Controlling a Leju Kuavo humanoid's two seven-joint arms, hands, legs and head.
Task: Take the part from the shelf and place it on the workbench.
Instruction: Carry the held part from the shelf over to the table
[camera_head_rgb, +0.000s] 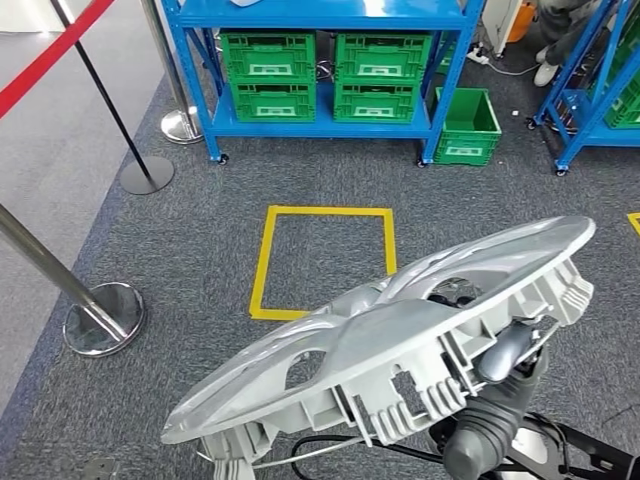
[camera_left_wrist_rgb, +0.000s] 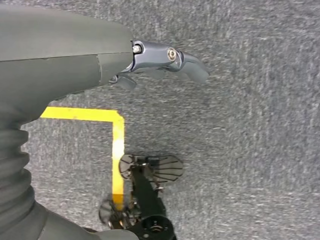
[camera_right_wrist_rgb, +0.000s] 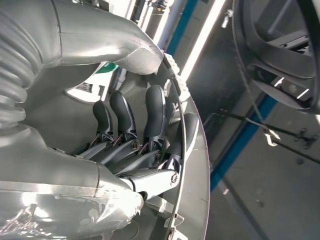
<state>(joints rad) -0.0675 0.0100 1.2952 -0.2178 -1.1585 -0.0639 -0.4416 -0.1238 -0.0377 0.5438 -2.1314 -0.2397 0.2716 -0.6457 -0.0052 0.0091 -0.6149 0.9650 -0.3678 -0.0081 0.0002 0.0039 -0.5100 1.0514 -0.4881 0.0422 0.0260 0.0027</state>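
We hold the part (camera_head_rgb: 392, 340), a long silver moulded piece with ribbed clips along its near edge, tilted so that its right end rides higher than its left. Our right hand (camera_head_rgb: 507, 352) grips it from beneath near that raised end; in the right wrist view the dark fingers (camera_right_wrist_rgb: 156, 117) curl against the part's inner face (camera_right_wrist_rgb: 196, 165). Our left hand (camera_left_wrist_rgb: 168, 60) hangs over bare carpet (camera_left_wrist_rgb: 256, 150) with its fingers stretched out and nothing in them.

We take the yellow square (camera_head_rgb: 326, 262) taped on the carpet as our landmark. The part hangs just this side of it, its upper edge overlapping the square's near right corner in the head view. Beyond the square stands the blue shelf (camera_head_rgb: 324, 118) with four green crates (camera_head_rgb: 270, 72) on its low tier, and a fifth crate (camera_head_rgb: 466, 128) on the floor at the shelf's right foot. Left of the square stand chrome posts (camera_head_rgb: 102, 318) with round bases, carrying a red belt (camera_head_rgb: 53, 55). Open carpet lies between the square and the shelf, and between the square and the posts. Right of the square, a second blue rack (camera_head_rgb: 596, 100) stands well apart.
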